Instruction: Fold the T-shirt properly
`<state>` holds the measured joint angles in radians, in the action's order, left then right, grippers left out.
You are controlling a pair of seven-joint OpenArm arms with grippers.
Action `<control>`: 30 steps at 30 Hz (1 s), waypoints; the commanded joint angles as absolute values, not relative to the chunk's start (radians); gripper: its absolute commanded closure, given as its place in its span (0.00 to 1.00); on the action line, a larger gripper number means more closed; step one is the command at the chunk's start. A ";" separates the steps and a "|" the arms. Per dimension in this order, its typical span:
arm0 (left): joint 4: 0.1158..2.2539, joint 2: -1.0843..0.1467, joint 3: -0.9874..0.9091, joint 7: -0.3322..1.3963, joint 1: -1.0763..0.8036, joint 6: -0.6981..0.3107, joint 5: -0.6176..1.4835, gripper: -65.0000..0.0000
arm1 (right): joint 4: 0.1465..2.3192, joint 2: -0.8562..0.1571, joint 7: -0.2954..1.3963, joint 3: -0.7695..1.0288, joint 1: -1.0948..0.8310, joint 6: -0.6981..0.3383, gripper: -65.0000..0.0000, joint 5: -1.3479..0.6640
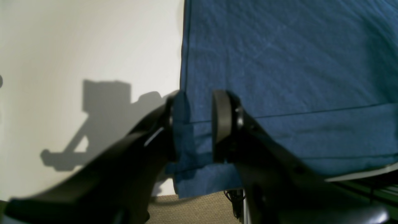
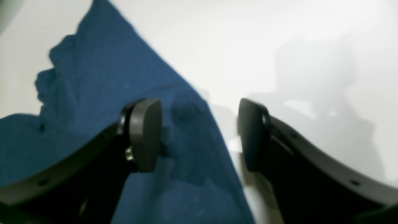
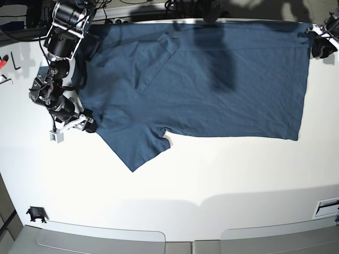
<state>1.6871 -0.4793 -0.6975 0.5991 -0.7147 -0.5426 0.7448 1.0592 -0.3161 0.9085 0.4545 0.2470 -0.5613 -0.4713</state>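
Note:
The dark blue T-shirt point(image 3: 222, 90) lies spread flat on the white table point(image 3: 212, 180), collar end to the left and hem to the right in the base view. My left gripper point(image 1: 196, 124) straddles the hem corner at the table's far right edge point(image 3: 313, 45). Its fingers stand apart, with a fold of the T-shirt point(image 1: 279, 62) between them. My right gripper point(image 2: 200, 133) is wide open low over the edge of the T-shirt point(image 2: 102, 93) beside a sleeve, one finger above cloth, the other above bare table. In the base view the right gripper point(image 3: 89, 126) is at the left.
The hem corner overhangs the table edge, with carpet floor point(image 1: 192, 208) below. Red-handled tools point(image 3: 4, 61) lie at the far left. A small black clip point(image 3: 36, 213) sits at the front left corner. Cables run along the back edge point(image 3: 132, 8).

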 commanded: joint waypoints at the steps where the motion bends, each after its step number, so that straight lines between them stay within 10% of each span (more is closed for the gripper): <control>1: 1.702 -0.496 -0.708 0.575 -0.723 -0.545 0.761 0.78 | 1.071 -0.334 0.913 0.458 0.268 -0.581 0.43 -0.509; 11: 1.702 -0.496 -0.708 0.575 -0.723 -0.545 0.761 0.78 | 1.071 -0.335 0.988 0.458 0.268 -0.588 0.45 -0.554; 19: 1.702 -0.496 -0.708 0.541 -0.723 -0.545 0.761 0.78 | 1.071 -0.335 0.958 0.458 0.268 -0.587 1.00 -0.554; 30: 1.701 -0.496 -0.706 0.496 -0.545 -0.545 0.720 0.63 | 1.071 -0.332 0.920 0.458 0.268 -0.587 1.00 -0.554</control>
